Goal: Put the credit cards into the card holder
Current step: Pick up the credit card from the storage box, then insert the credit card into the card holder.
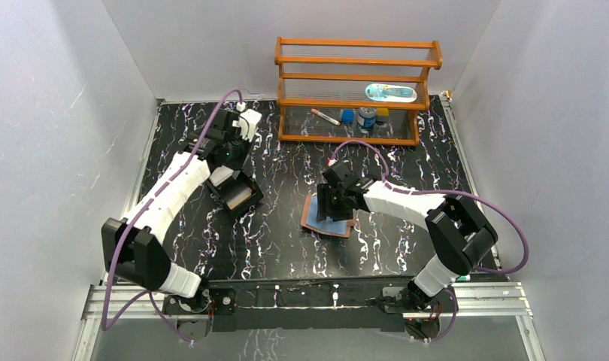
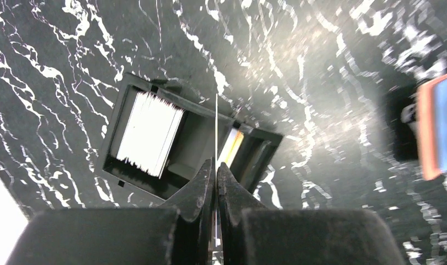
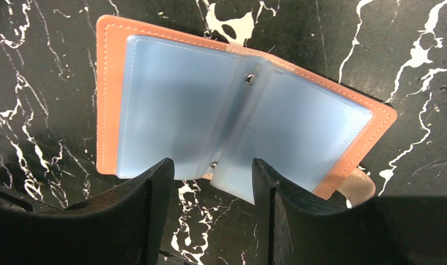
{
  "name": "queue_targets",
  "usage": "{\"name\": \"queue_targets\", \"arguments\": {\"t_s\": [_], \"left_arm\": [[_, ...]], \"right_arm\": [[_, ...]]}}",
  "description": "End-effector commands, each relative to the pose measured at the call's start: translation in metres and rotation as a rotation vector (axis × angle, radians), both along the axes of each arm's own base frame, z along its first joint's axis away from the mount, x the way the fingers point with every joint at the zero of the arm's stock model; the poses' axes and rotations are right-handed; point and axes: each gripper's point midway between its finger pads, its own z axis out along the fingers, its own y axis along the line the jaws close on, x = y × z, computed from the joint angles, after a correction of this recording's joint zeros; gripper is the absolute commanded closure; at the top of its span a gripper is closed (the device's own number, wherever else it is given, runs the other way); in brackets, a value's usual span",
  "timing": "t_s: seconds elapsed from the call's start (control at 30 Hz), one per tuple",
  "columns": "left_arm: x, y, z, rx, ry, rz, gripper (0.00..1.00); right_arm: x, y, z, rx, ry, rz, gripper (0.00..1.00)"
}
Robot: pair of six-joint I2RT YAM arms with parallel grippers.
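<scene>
Firmly pinched shut, the left gripper (image 2: 216, 165) holds one thin credit card (image 2: 216, 121) edge-on over the black tray (image 2: 196, 141). The tray's wider compartment holds a stack of white cards (image 2: 149, 132); its narrower one holds a yellowish card (image 2: 233, 146). Well apart on the marbled table (image 1: 286, 248), the card holder (image 3: 177, 116) lies open, its pale blue sleeves facing up, under the right gripper (image 3: 211, 165), whose fingers are spread

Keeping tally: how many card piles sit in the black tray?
2: a white stack in the tray's wider section, a yellowish card in the narrower. The left gripper pinches another card edge-on; more may be hidden.
</scene>
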Motion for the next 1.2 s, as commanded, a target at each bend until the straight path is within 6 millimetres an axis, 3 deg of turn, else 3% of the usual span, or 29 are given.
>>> {"name": "queue_targets", "arguments": {"t_s": [0.0, 0.2, 0.3, 0.47, 0.57, 0.73, 0.93, 1.17], "left_arm": [[-0.003, -0.021, 0.061, -0.265, -0.088, 0.146, 1.00], [-0.027, -0.080, 0.087, -0.681, 0.058, 0.164, 1.00], [-0.044, -0.107, 0.087, -0.888, 0.164, 0.165, 1.00], [-0.064, -0.123, 0.056, -0.921, 0.266, 0.188, 1.00], [-0.074, -0.132, 0.031, -0.933, 0.340, 0.218, 1.00], [-0.085, -0.150, 0.005, -0.935, 0.387, 0.230, 1.00], [-0.090, -0.180, -0.024, -0.930, 0.446, 0.208, 1.00], [-0.084, -0.197, -0.059, -0.919, 0.481, 0.215, 1.00]], "right_arm": [[-0.004, 0.007, 0.017, 0.058, -0.020, 0.031, 0.39], [-0.002, 0.010, 0.023, 0.093, -0.032, 0.045, 0.43], [0.004, 0.018, 0.027, 0.136, -0.035, 0.055, 0.44], [0.010, 0.031, 0.030, 0.177, -0.025, 0.054, 0.45], [0.011, 0.032, 0.021, 0.159, -0.001, 0.050, 0.48], [0.012, 0.027, 0.008, 0.110, 0.010, 0.047, 0.56], [0.016, 0.015, 0.009, 0.061, 0.001, 0.036, 0.60], [0.014, 0.012, 0.011, 0.079, 0.010, 0.042, 0.62]]}}
